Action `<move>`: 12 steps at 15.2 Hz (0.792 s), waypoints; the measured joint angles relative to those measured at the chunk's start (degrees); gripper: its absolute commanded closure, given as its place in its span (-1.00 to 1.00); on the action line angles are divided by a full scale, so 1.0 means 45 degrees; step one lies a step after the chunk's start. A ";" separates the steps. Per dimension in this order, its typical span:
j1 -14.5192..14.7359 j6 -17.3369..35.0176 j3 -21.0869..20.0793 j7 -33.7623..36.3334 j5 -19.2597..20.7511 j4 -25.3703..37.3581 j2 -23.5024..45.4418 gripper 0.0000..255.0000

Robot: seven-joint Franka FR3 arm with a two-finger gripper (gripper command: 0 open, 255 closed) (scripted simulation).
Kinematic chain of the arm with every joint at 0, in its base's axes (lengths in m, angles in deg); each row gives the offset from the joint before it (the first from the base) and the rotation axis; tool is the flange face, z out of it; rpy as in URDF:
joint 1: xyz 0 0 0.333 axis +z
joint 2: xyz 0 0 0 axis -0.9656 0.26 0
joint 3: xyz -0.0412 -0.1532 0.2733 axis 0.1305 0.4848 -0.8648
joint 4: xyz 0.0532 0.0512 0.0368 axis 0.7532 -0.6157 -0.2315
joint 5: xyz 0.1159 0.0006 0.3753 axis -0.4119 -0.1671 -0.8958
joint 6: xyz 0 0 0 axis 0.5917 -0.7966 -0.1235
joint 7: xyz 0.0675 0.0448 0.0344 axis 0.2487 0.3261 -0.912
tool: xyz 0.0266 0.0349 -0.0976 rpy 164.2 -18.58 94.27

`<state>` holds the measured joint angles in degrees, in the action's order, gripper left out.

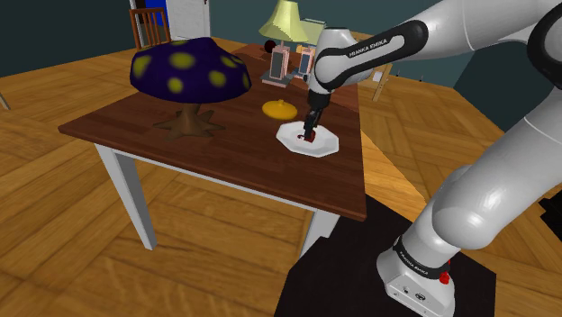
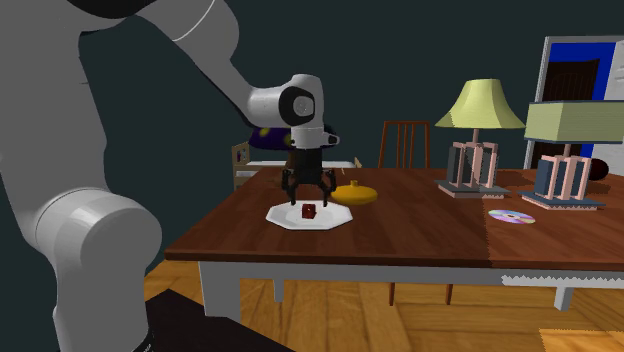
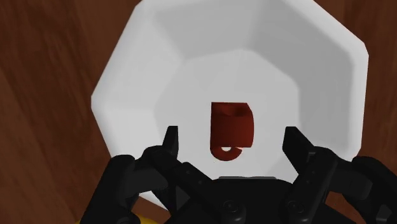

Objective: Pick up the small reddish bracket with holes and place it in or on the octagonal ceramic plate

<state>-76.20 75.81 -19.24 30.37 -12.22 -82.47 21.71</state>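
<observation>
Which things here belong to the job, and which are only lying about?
Job: red bracket, lying in the white octagonal plate; open claw above it.
Lying about: spotted mushroom figure, yellow dish, lamp, second lamp, disc.

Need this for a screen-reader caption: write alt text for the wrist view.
A small dark red bracket with a hole lies in a white octagonal plate, between the spread fingers of the black end effector, which do not touch it. The plate sits on a dark brown wooden table.
</observation>
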 measured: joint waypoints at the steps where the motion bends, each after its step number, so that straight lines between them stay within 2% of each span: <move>1: 0.0000 0.0000 0.0000 0.0000 0.0000 0.0000 0.0000 -1.00; 6: 0.0010 -0.1428 -0.0046 0.0019 0.0032 0.0886 -0.0558 -1.00; 12: 0.0021 -0.1661 -0.0068 0.0045 0.0037 0.1018 -0.0647 -1.00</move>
